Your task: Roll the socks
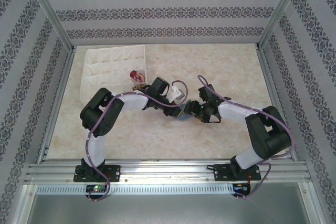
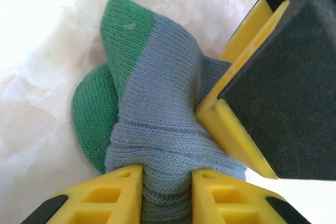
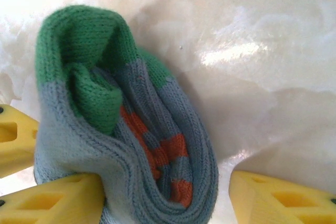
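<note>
1. Socks, far left first: a tan sock with maroon toe and red-white stripes (image 1: pixel 137 76) lies bunched at the right edge of the white quilted fabric box (image 1: pixel 100 72). Whether it is in a compartment or beside the box, I cannot tell.
2. Left gripper (image 2: pixel 167 195): jaws narrow, pinched on a gathered fold of the blue knit sock with green toe and orange stripes (image 2: pixel 157 103).
3. Blue sock lies in the middle of the pale marbled table (image 1: pixel 241 72), where both arms meet. It looks partly rolled, with the green toe tucked into the coil.
4. Right gripper (image 3: pixel 168 198): jaws wide. One finger (image 3: pixel 52 200) touches the roll; the other stands apart.
5. Handling, judged: light, soft, springy knit, so the coil would likely unwind if let go. Grip across the roll's full thickness, not a single layer.
</note>
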`<state>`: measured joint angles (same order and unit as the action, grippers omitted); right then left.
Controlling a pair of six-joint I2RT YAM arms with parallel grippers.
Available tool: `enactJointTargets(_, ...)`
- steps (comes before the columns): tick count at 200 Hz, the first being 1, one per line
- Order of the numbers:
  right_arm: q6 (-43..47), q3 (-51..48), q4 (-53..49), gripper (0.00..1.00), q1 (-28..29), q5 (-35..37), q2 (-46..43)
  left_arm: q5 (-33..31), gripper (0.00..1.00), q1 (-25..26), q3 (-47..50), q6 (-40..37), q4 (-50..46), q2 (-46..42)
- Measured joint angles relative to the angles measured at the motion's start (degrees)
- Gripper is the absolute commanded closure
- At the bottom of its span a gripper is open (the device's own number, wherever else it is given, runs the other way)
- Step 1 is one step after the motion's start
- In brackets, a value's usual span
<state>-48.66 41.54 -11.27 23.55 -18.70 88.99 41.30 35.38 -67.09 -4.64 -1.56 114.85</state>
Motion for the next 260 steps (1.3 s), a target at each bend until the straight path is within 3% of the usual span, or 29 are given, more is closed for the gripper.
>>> enactJointTargets(38,-2.25,1.75,-1.36,0.38,-0.96,-1.9,1.7,1.9,0.76,-0.37,-0.9,0.5,-0.17,1.07)
enactJointTargets(67,-2.64,3.34,-2.34,0.51,-1.6,-4.02,3.72,3.28,0.76,-0.85,-1.09,0.5,-0.11,1.55)
enactJointTargets(110,-2.97,7.3,7.39,0.59,-1.81,-10.78,10.75,4.31,0.77,-2.82,-1.07,0.79,-0.24,2.14)
enactJointTargets(157,-0.9,8.37,10.43,0.83,-1.77,-12.24,12.04,5.2,0.77,-3.72,-1.03,1.33,-0.2,2.45)
enactJointTargets(184,1.77,8.33,9.86,0.91,-0.87,-10.23,10.78,5.4,0.76,-3.89,-0.37,1.38,0.33,2.12)
enactJointTargets(212,5.22,6.93,9.81,0.96,1.86,-5.92,6.71,5.16,0.67,-4.0,2.43,2.16,1.22,-0.11)
enactJointTargets(260,12.0,5.64,11.45,0.97,6.1,1.84,-4.26,5.4,0.55,-6.82,7.91,3.96,1.49,-11.06)
